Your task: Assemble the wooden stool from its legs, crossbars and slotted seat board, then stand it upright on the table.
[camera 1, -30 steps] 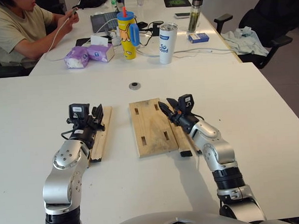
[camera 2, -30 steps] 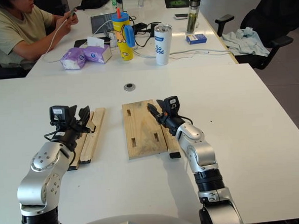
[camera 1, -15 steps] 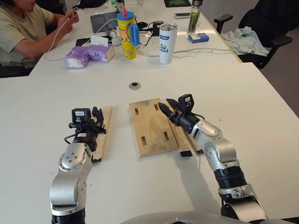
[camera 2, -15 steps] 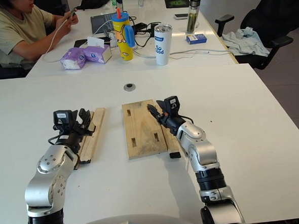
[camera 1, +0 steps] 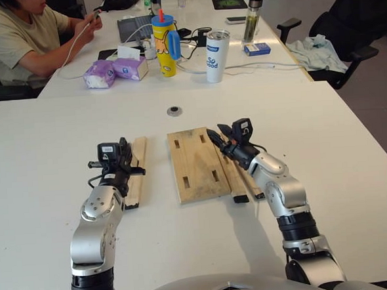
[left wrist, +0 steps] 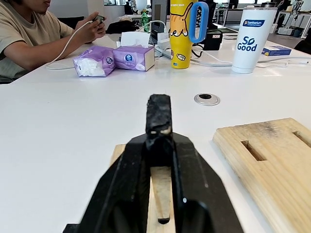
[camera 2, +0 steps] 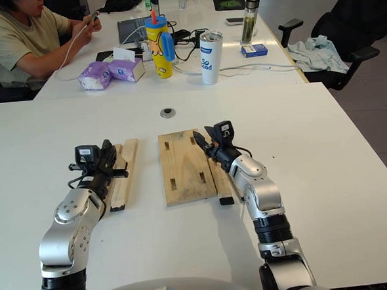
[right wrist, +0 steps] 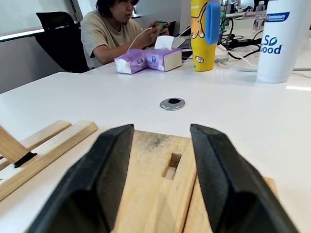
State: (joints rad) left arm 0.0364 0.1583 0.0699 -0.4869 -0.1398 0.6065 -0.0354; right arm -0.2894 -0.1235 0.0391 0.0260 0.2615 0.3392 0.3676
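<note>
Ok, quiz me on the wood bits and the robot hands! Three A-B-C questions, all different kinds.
1. Where is the right gripper? A) by the seat board's right edge B) over the tissue packs C) beside the yellow cup
2. How many slots does the seat board show? A) two B) four C) seven
3. The right gripper is: A) open B) shut empty C) shut on tissue packs
1 A, it's at that edge. 2 B, two near, two far. 3 A, a wide gap parts its fingers.
</note>
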